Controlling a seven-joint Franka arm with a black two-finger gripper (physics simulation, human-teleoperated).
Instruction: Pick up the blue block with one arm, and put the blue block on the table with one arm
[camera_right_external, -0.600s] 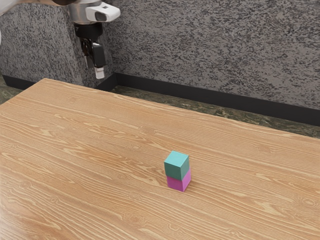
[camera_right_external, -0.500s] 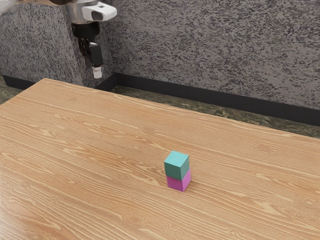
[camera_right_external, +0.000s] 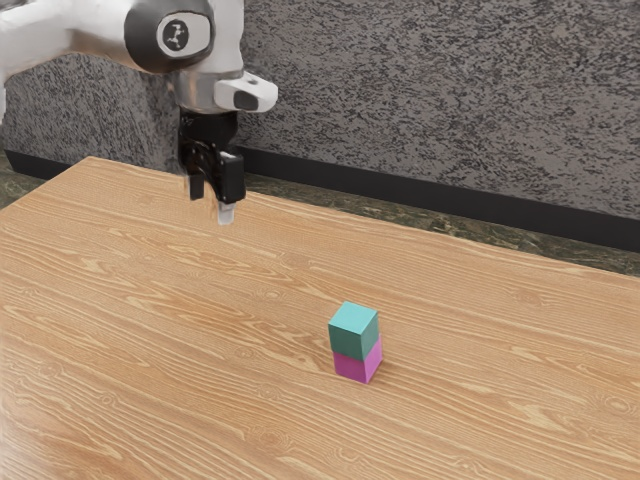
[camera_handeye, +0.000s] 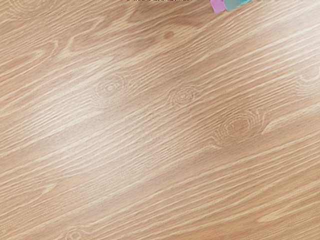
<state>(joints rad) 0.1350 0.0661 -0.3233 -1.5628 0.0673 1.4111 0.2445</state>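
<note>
One blue blk (camera_right_external: 352, 338) sits atop pink blk (camera_right_external: 354, 368); gripper (camera_right_external: 211, 204), fingers apart, hangs higher, well off to ext. view's left of pink blk.

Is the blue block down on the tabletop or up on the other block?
Stacked up: the exterior view shows the blue block on top of the magenta block, which rests on the table.

A mottled grey wall (camera_right_external: 430, 100) stands behind the wooden surface (camera_right_external: 500, 410), with a dark baseboard (camera_right_external: 430, 194) along its foot. Between baseboard and surface runs a strip of floor (camera_right_external: 480, 229) (greenish-brown, rather marbled). The surface's grain is wavy and knotted, and pale light glares softly off it in the wrist view.
</note>
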